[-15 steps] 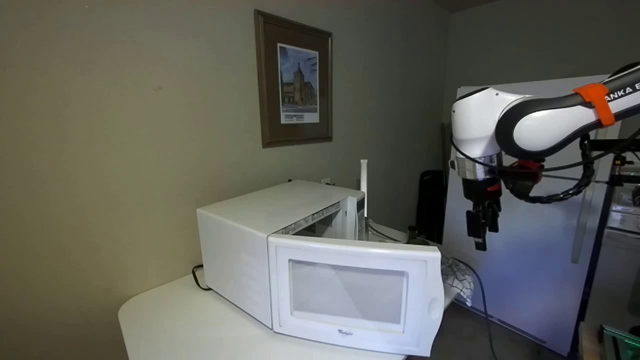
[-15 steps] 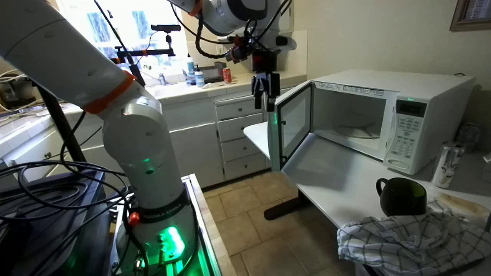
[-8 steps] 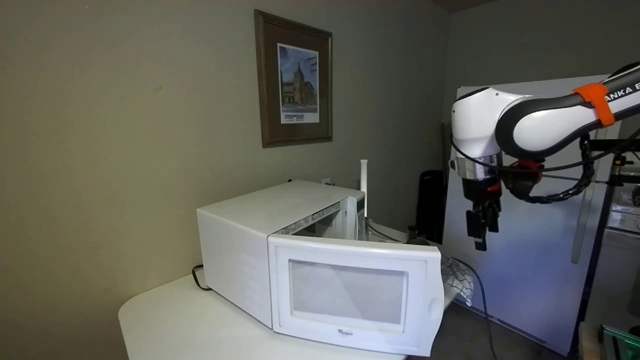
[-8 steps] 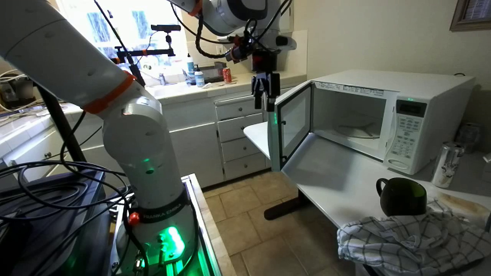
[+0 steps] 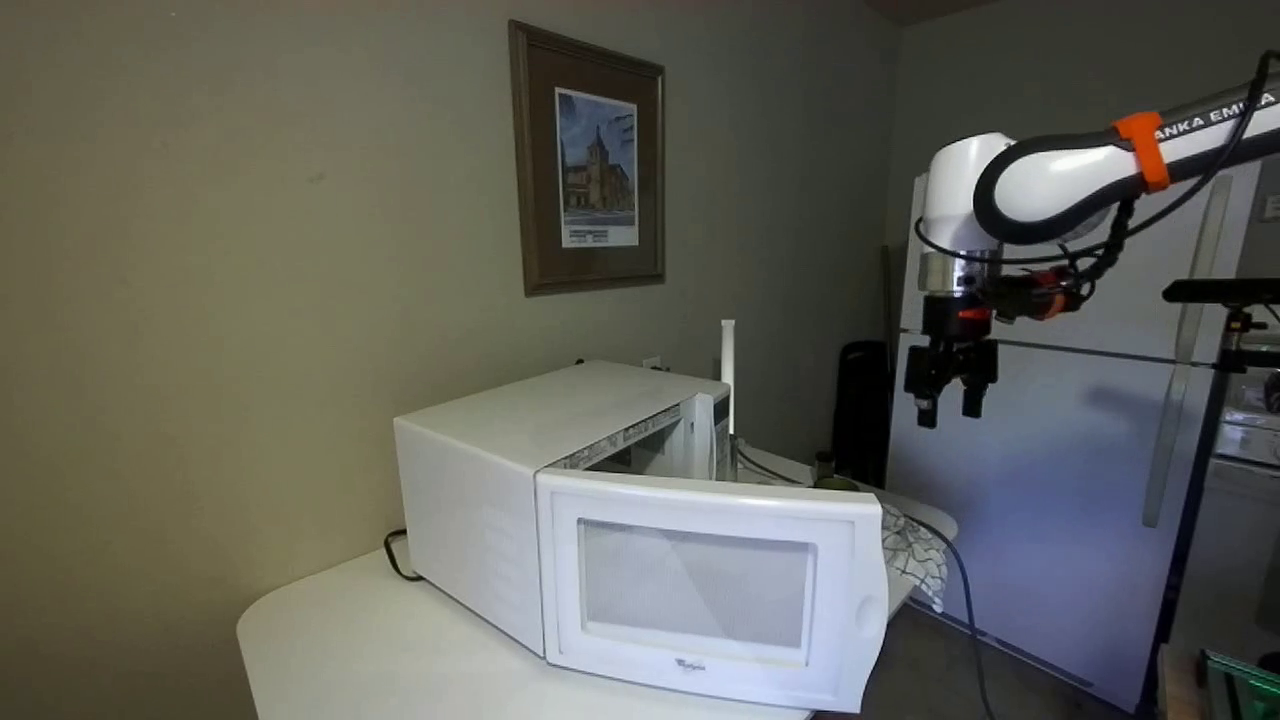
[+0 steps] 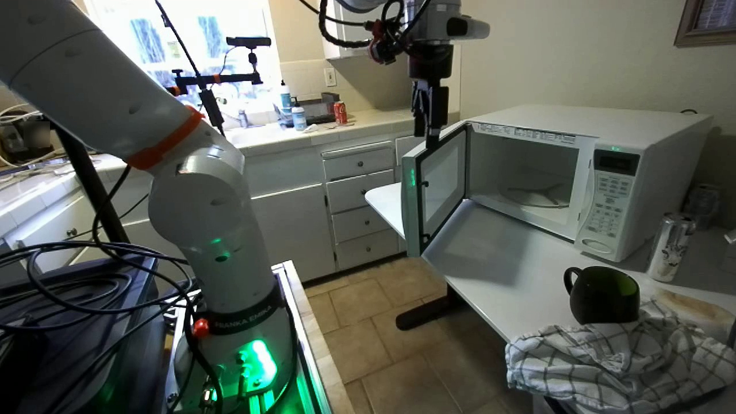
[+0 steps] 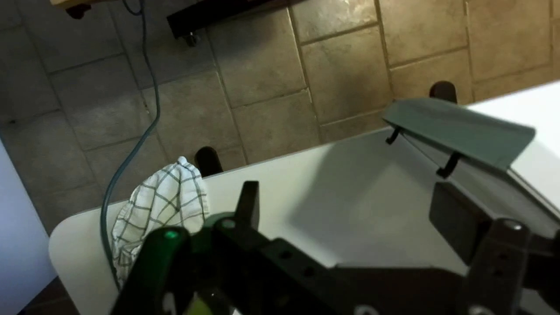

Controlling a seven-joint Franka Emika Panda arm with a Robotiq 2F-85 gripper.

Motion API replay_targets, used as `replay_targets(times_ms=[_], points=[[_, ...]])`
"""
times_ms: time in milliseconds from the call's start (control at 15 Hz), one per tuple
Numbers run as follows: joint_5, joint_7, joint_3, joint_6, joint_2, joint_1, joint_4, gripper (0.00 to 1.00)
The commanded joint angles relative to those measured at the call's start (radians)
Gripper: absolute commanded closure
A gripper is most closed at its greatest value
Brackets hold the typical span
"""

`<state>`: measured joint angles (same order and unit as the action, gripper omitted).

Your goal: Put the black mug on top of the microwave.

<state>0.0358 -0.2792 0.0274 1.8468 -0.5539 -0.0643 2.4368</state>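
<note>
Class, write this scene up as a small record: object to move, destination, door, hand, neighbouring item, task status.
Object: black mug, upright, beside a checked towel
Destination: top of the white microwave
Door: standing open
Hand: open, holding nothing, raised above the table
Neighbour: silver can, upright
Status: mug not yet on the microwave

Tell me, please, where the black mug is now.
In an exterior view, the black mug is at lower right, just behind the checked cloth, left of the silver can and in front of the microwave.
</note>
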Motion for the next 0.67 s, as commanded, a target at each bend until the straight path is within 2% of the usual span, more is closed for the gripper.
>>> replay_targets(times_ms=[0, 467, 533, 600], points=[[0.065, -0.045, -0.059, 0.067, 0.105, -0.052, -0.101, 0.00], [0.168, -0.192, -0.111, 0.470, 0.344, -0.116, -0.122, 0.00], [0.176, -0.222, -0.119, 0.481, 0.372, -0.123, -0.130, 0.00], [0.218, -0.229, -0.131, 0.444, 0.380, -0.115, -0.135, 0.00]])
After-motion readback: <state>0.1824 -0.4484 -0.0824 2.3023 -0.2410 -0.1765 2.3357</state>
